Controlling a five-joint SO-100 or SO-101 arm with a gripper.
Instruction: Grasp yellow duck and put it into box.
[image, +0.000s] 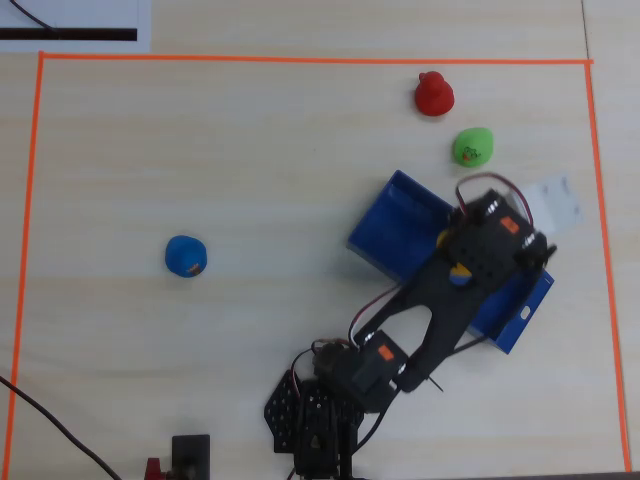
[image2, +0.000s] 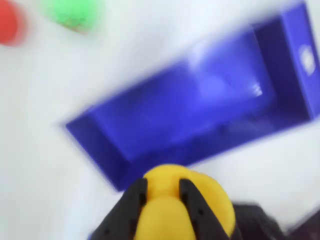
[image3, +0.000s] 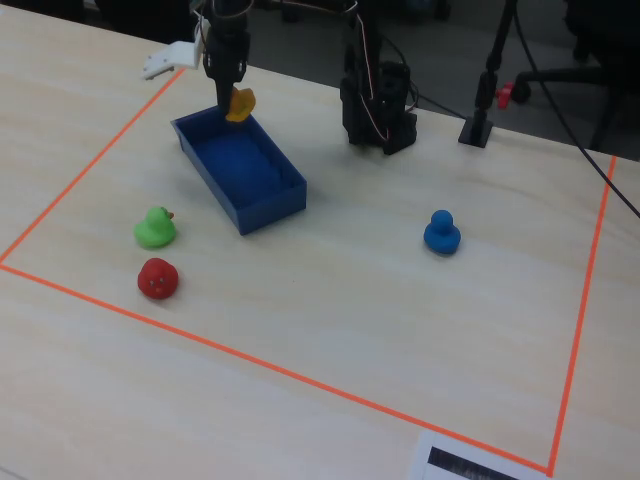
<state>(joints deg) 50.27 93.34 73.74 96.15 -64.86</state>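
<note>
My gripper (image2: 163, 185) is shut on the yellow duck (image2: 175, 202), with a black finger on each side of it. In the fixed view the gripper (image3: 236, 92) holds the duck (image3: 241, 104) in the air over the far end of the blue box (image3: 240, 168). In the overhead view the arm covers much of the box (image: 395, 225), and only a bit of the duck (image: 443, 238) shows. In the wrist view the box (image2: 200, 110) lies empty just beyond the duck, blurred.
A green duck (image3: 154, 229) and a red duck (image3: 158, 279) sit on the table near the box. A blue duck (image3: 441, 233) sits far off. An orange tape line (image: 300, 60) frames the work area. A white part of the gripper hangs by the box. The arm base (image3: 380, 100) stands at the table's far edge.
</note>
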